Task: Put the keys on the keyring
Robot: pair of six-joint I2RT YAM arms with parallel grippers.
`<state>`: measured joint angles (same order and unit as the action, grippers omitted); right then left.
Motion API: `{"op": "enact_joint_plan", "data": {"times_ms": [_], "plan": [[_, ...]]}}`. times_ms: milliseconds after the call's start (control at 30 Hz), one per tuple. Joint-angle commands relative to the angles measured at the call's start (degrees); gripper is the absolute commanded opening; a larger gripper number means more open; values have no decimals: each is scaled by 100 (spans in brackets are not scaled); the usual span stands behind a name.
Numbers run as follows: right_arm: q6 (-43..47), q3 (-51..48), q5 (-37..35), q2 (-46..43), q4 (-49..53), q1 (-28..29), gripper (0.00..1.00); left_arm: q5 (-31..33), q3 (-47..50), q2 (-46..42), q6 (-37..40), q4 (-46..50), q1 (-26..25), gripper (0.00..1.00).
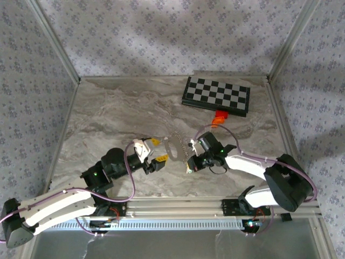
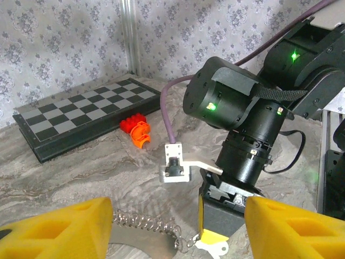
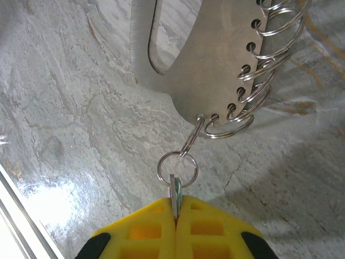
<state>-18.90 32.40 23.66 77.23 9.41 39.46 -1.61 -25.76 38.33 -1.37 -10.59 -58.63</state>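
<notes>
Right pincer [image 3: 175,209] clamps the key [image 3: 177,190] at the keyring [image 3: 177,168]; left pincer [image 2: 178,229] stands wide.

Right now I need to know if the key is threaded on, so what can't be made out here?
- Key: in the right wrist view, mostly hidden inside the shut right pincer; whether the ring passes through it is unclear.
- Plate: cut off by the top edge there.
- Top view: key and ring too small.
</notes>
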Motion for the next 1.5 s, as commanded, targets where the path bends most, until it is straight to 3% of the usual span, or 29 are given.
{"op": "enact_joint_plan", "data": {"times_ms": [0,433,1000,1133,1300,1467], "plan": [[-127,-197,-46,8,334,78,1,85,31,-46,82,-268,-8,66],[-191,-279,-146,-116,398,118,12,91,62,-14,84,-281,-7,66],[-173,-252,-814,-1138,1004,157,30,98,2,61,22,-203,-8,68],[50,-92,-1139,-1408,1327,185,35,283,15,69,-80,-118,-8,73],[184,-106,-1327,-1972,1369,159,43,350,-17,105,-173,-1,-8,99],[366,-164,-1671,-2733,1250,132,62,531,-83,114,-254,177,-3,100]]}}
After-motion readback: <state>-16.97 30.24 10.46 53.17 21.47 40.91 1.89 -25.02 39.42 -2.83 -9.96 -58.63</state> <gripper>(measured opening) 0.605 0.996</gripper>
